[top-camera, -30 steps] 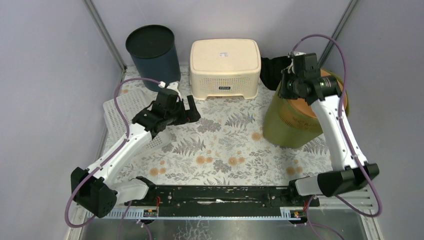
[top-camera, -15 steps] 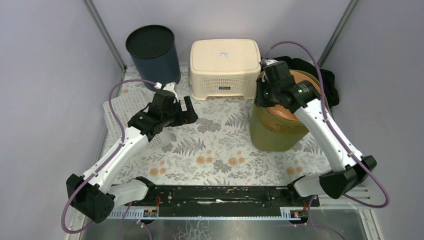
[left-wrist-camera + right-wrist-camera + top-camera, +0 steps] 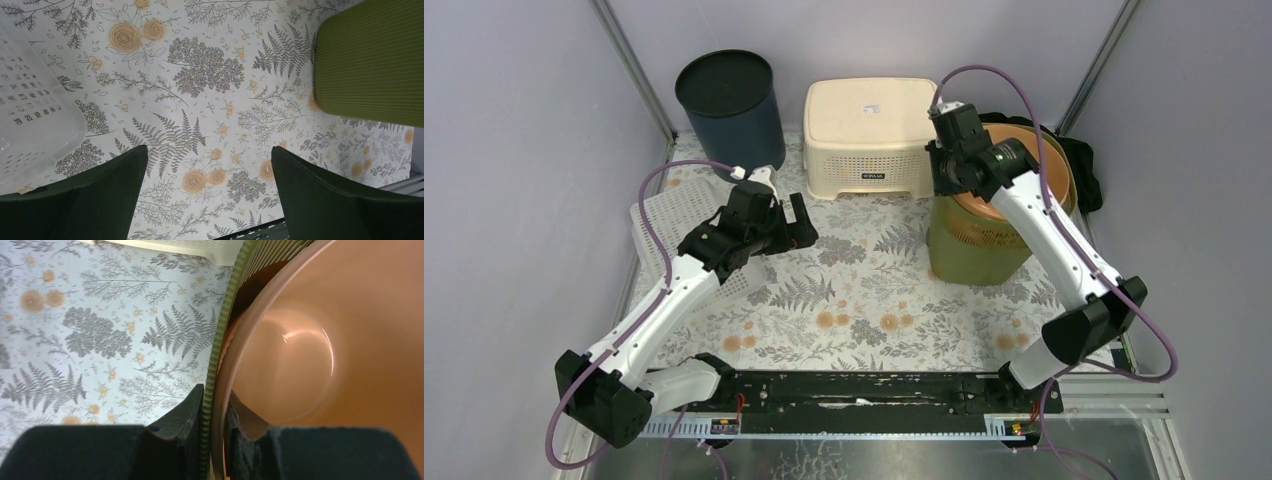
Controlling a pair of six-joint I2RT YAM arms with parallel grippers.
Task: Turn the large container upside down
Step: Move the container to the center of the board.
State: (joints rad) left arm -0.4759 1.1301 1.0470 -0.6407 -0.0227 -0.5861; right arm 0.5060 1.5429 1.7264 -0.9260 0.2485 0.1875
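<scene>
While one finger sits outside the ribbed green wall and the other inside the orange liner (image 3: 320,340), the right pincer (image 3: 215,410) is narrow, clamped on the left part of the rim of the large container (image 3: 969,250). That container stands mouth up near the far right corner of the surface (image 3: 864,300), its long axis vertical, directly under the right wrist. The likely next move is to let go of this rim hold, leaving the container upright. The left pincer (image 3: 210,170) hangs wide and holds nothing beside the white basket (image 3: 664,215), well apart from the container, so the right arm is nearer.
</scene>
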